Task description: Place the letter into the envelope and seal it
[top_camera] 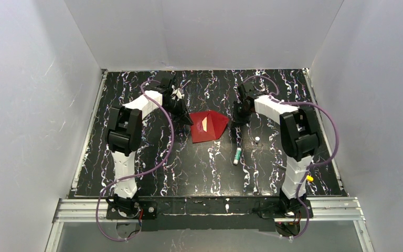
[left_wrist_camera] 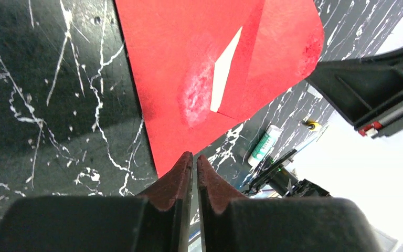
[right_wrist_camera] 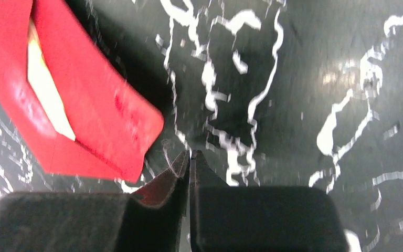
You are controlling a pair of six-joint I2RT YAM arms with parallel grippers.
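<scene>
The envelope (left_wrist_camera: pixel 162 63), red paper with the white letter (left_wrist_camera: pixel 221 79) peeking out, looks light, thin and floppy, best pinched at an edge. Left gripper (left_wrist_camera: pixel 194 160) and right gripper (right_wrist_camera: pixel 190 155) have fingers pressed together at its edges.

No lettering, number or brand can be read in any view. The small white tube (left_wrist_camera: pixel 264 146) lying on the tabletop (left_wrist_camera: pixel 57 105) carries a green printed band, but its marks are too small and blurred to make out. The envelope (left_wrist_camera: pixel 189 52) shows only plain red paper with a pale scuffed patch.
</scene>
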